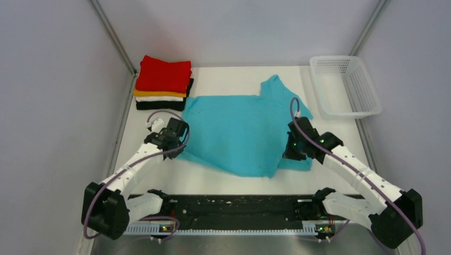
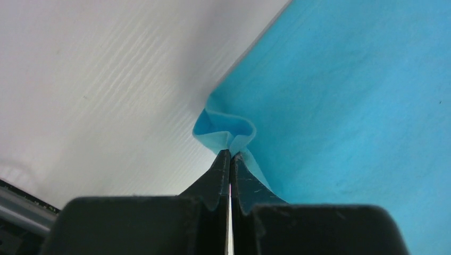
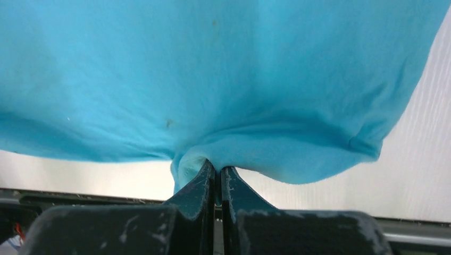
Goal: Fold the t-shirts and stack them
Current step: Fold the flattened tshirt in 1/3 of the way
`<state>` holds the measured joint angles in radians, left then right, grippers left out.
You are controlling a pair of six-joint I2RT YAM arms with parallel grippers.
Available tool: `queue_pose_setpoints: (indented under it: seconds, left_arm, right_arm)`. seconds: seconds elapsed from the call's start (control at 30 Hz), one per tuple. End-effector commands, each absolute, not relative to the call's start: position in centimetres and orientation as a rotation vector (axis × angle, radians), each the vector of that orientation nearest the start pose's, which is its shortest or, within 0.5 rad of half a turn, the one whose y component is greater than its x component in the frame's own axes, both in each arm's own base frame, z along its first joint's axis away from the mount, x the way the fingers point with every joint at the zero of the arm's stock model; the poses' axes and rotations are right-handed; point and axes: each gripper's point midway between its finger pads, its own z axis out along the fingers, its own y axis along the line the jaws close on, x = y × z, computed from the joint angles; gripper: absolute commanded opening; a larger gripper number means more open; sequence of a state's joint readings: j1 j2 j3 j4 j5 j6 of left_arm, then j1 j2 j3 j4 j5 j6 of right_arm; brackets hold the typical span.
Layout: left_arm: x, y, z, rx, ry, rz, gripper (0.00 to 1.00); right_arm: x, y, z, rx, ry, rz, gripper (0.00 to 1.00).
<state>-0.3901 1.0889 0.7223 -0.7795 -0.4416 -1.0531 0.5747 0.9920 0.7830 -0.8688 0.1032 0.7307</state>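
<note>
Lower shirts (image 1: 159, 99) mostly under red shirt (image 1: 164, 74)

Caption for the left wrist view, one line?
Left gripper shut on a pinched fold at the edge of the turquoise t-shirt, white table beside it.

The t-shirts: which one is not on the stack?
The turquoise t-shirt: it lies spread on the table; the red, orange, white and black ones sit folded in a stack.

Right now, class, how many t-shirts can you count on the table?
5. Stacked far left, top down: red, orange, white, black. The turquoise t-shirt lies spread in the middle. More may hide between them.
</note>
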Motion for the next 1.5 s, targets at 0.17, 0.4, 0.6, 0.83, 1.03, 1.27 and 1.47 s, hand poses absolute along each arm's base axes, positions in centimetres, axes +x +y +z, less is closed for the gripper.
queue_pose_setpoints:
  seconds: [0.17,0.4,0.6,0.83,1.03,1.27,1.47]
  left_arm:
    - [28.9,-3.3,9.8,-0.98,2.277,-0.01,0.0]
    - [30.7,-3.1,9.7,-0.963,2.279,-0.018,0.0]
    - [31.8,-3.4,9.1,-0.953,2.307,-0.015,0.0]
    - [32.7,-2.7,9.0,-0.962,2.29,0.031,0.0]
    - [33.7,-3.3,8.1,-0.947,2.336,0.017,0.0]
    - [34.2,-3.1,7.4,-0.947,2.352,0.056,0.0]
    - [34.1,-2.4,7.1,-0.953,2.347,0.109,0.0]
  right_arm:
    - [26.6,12.3,14.3,0.229,2.444,0.396,0.0]
    - [29.9,10.7,14.3,0.247,2.42,0.34,0.0]
    - [31.3,10.4,14.0,0.231,2.423,0.351,0.0]
    - [32.9,10.7,13.9,0.116,2.436,0.368,0.0]
    - [34.9,10.7,12.6,-0.104,2.491,0.325,0.0]
    - [36.9,10.7,9.2,-0.234,2.603,0.297,0.0]
    - [39.2,10.2,8.8,-0.239,2.602,0.29,0.0]
